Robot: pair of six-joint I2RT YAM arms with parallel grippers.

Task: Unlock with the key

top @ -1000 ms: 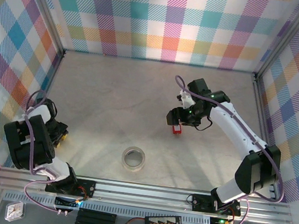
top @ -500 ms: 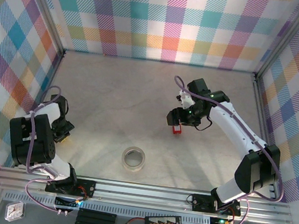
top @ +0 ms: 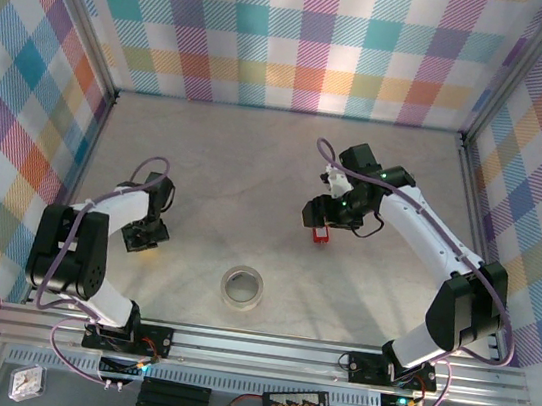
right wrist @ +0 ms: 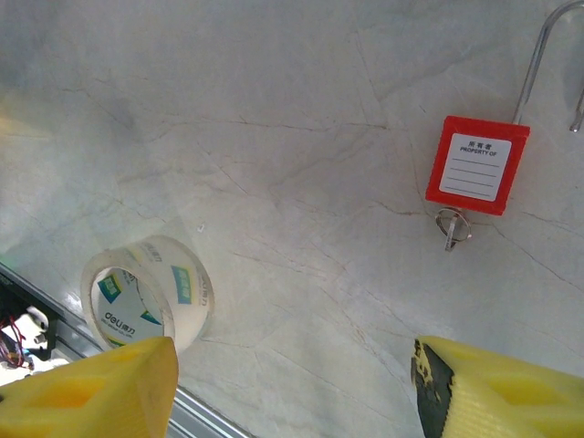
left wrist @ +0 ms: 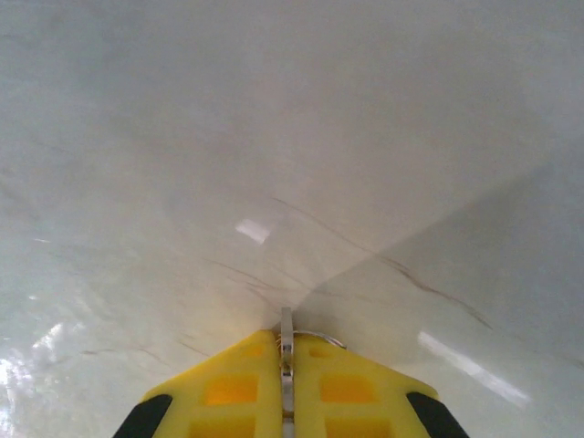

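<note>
Occlusions noted
Shackle of padlock (right wrist: 476,164) cut by upper right frame edge; thin metal piece (left wrist: 286,321) mostly buried within left gripper (left wrist: 286,358).

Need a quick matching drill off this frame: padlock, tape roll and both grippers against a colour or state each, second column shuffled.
Column 1
1. padlock
2. tape roll
3. left gripper
4. right gripper

Column 2
A. open
B. red
C. shut on a thin metal piece
D. transparent

Pairs: 1-B, 2-D, 3-C, 4-A
</note>
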